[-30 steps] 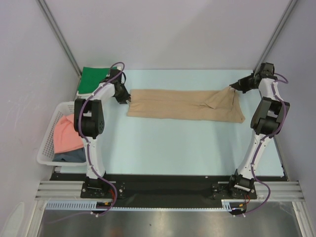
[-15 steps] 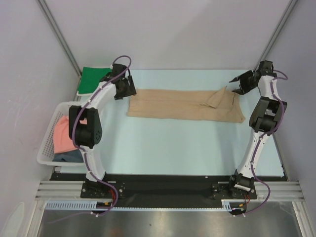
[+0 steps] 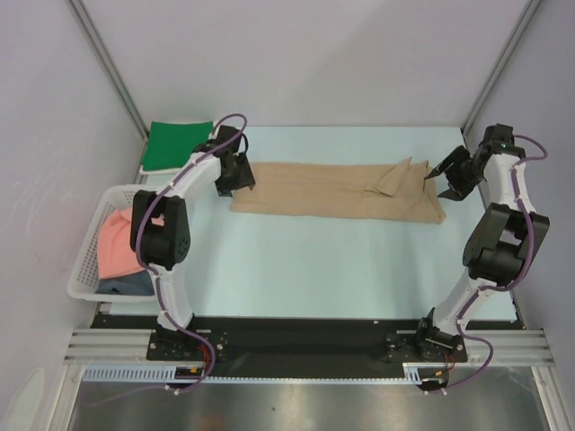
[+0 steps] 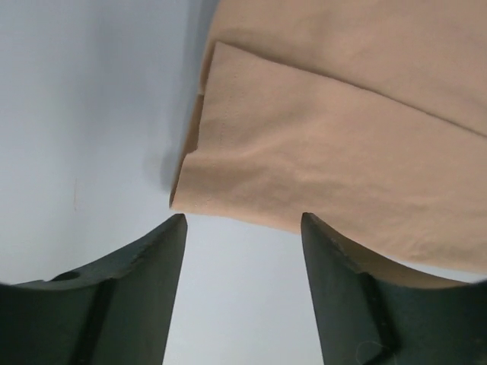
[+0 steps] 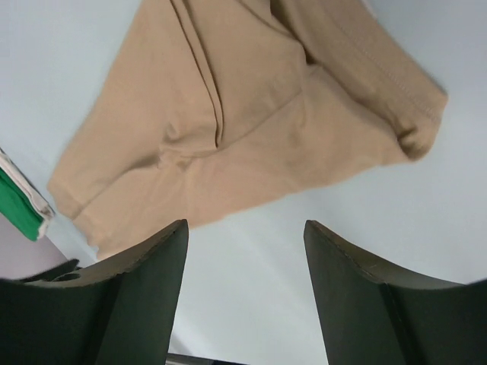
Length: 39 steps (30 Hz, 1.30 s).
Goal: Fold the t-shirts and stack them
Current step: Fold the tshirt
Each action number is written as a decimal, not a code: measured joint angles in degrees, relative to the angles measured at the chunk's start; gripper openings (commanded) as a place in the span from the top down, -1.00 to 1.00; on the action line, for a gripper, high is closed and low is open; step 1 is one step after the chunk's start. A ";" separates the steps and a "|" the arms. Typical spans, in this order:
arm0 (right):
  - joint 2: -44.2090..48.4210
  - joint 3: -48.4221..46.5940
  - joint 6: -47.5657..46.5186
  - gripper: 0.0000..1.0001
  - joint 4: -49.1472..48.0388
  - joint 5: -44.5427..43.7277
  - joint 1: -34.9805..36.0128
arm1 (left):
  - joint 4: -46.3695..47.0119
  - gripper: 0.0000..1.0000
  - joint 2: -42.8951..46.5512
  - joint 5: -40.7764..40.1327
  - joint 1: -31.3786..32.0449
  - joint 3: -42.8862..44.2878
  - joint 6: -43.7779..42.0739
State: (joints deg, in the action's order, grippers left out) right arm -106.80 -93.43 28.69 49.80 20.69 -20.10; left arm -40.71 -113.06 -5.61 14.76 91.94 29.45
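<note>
Tan t-shirt (image 3: 337, 190), long flat strip

Lab test cell; bare white walls (image 3: 314, 63); aluminium mounting rail (image 3: 108, 346).

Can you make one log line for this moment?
left gripper: open, by tan t-shirt | right gripper: open | tan t-shirt: strip on table | green t-shirt: folded, far left
</note>
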 measured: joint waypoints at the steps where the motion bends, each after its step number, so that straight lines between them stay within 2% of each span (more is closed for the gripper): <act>1: 1.38 1.66 -0.37 -0.37 0.00 0.24 0.26 | -1.14 -0.40 -0.55 -0.37 -0.17 0.68 1.90; 5: 3.39 6.12 -1.55 -0.37 -0.20 0.81 0.52 | -4.22 -0.41 -3.21 -1.55 -0.90 2.97 10.19; 13: 8.31 10.21 -1.81 -0.38 0.00 1.01 2.93 | -5.68 -0.29 -3.21 -0.31 -5.64 -2.80 29.73; 17: 10.97 12.00 -1.81 -0.38 -0.20 1.55 5.84 | -5.73 -0.26 -3.26 1.03 -6.84 -3.91 35.54; 24: 11.26 13.31 -2.43 -0.38 -0.24 1.75 6.45 | -5.35 -0.26 -3.37 1.42 -6.40 -3.89 39.74; 30: 11.26 13.44 -2.43 -0.39 -0.42 1.86 6.36 | -5.33 -0.16 -3.43 1.53 -5.81 -3.91 41.62; 34: 11.26 13.44 -2.43 -0.39 -0.42 1.86 6.36 | -5.35 0.08 -4.20 1.51 -5.51 -3.89 42.38; 39: 11.26 13.44 -2.43 -0.39 -0.39 1.86 6.27 | -5.31 0.25 -4.52 1.33 -5.51 -3.89 42.56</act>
State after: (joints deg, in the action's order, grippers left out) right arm -95.55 -79.99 26.26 49.41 22.55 -13.82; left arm -46.02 -117.58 -4.27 9.26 88.05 72.01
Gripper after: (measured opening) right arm 0.695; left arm 0.407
